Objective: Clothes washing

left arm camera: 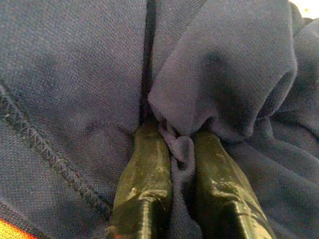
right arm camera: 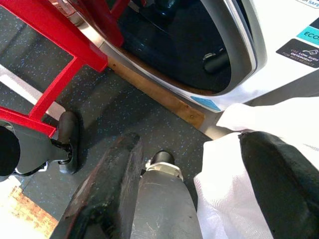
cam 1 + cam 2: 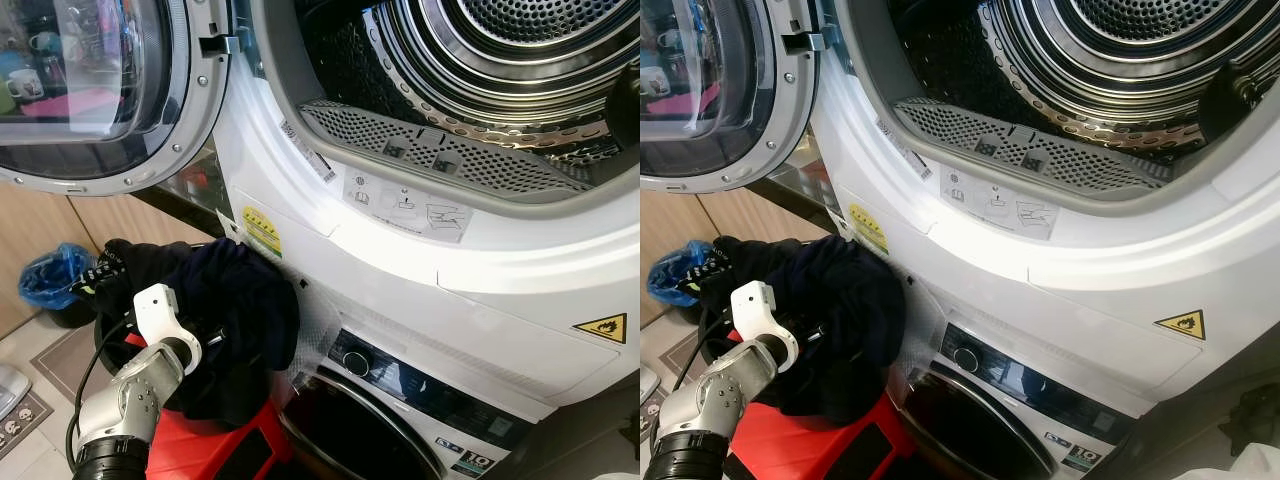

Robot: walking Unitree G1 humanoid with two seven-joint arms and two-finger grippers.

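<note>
A pile of dark navy clothes (image 3: pixel 240 310) sits heaped in a black basket (image 3: pixel 108 345) on a red stool (image 3: pixel 200 450), just left of the stacked machines. My left gripper (image 1: pixel 177 137) is buried in the pile and shut on a fold of the navy fabric, as the left wrist view shows. Above, the dryer drum (image 3: pixel 480 60) stands open, its door (image 3: pixel 90 90) swung out to the left. The washer's dark door (image 3: pixel 350 430) is below it. My right gripper (image 2: pixel 187 142) hangs low and open over the floor, beside a white cloth (image 2: pixel 234 199).
A blue plastic bag (image 3: pixel 55 275) lines a small black bin to the left of the basket. The stool's red legs (image 2: pixel 75 55) stand close to the washer front. A wooden strip (image 2: pixel 159 94) runs along the washer's base. The dryer's lint grille (image 3: pixel 440 150) lines the opening's lower edge.
</note>
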